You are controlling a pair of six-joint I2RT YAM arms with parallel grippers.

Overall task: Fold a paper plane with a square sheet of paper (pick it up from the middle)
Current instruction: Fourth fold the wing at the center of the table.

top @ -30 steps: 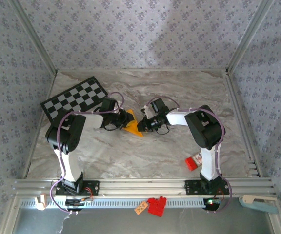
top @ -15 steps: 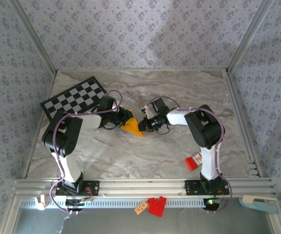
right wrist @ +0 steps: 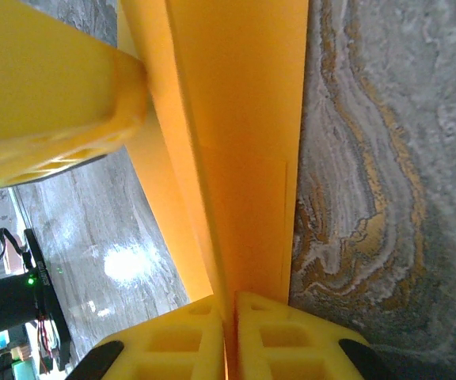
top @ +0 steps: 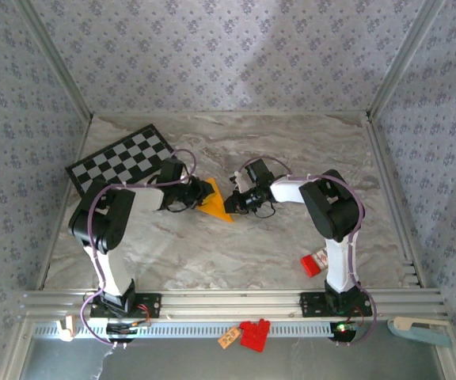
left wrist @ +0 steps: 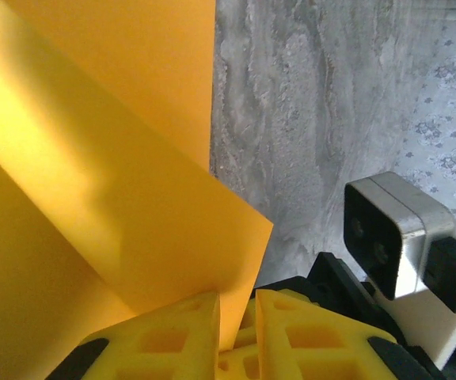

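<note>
The square sheet of paper (top: 215, 204), orange-yellow and partly folded into a wedge, is held between both grippers just above the marble table's middle. My left gripper (top: 199, 193) grips its left side. In the left wrist view a folded flap (left wrist: 117, 198) runs down between the yellow fingers (left wrist: 237, 321), which stand nearly closed around it. My right gripper (top: 229, 203) grips the right side. In the right wrist view its jaws (right wrist: 229, 317) are pressed tight on the paper's crease (right wrist: 244, 142). No narrow dart-shaped paper plane is in view.
A black-and-white checkered board (top: 121, 162) lies at the back left, close to the left arm. A small red block (top: 313, 264) sits beside the right arm's base. Aluminium rails (top: 228, 302) border the near edge, and patterned walls enclose the table.
The left arm's elbow has swung out to the left and its gripper has shifted slightly. The paper's left part has tipped up a little. The right arm has held still.
</note>
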